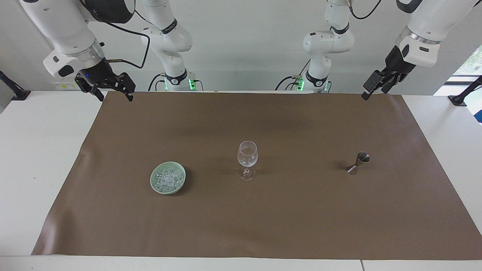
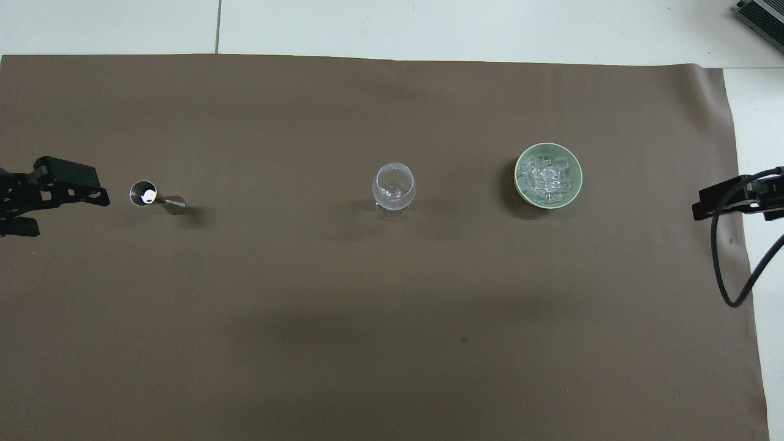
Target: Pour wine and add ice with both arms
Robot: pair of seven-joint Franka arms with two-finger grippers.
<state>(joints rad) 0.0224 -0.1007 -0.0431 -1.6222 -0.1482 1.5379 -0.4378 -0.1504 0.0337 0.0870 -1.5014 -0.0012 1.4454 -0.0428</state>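
A brown mat (image 1: 263, 210) covers most of the white bench (image 1: 34, 158), and three things stand on it in a row across the middle of the frame. At centre is a clear stemmed wine glass (image 1: 247, 160), upright. Toward the right arm's end, at lower left of the facing view, sits a pale green bowl (image 1: 168, 177) holding the ice (image 1: 168, 178) — a glistening heap of small clear cubes, all inside the rim. Toward the left arm's end, at right of the facing view, stands a small metal jigger (image 1: 358, 163), well apart from the glass. The right gripper (image 1: 113, 92) hangs in the upper left of the facing view over the mat's corner nearest the robots, jaws spread and pointing down, holding nothing. The left gripper (image 1: 374, 87) hangs in the upper right of that view over the mat's other near corner, turned edge-on; in the overhead view it shows at the left edge (image 2: 46, 202) beside the jigger (image 2: 156, 198) — its jaws spread, with nothing between them.
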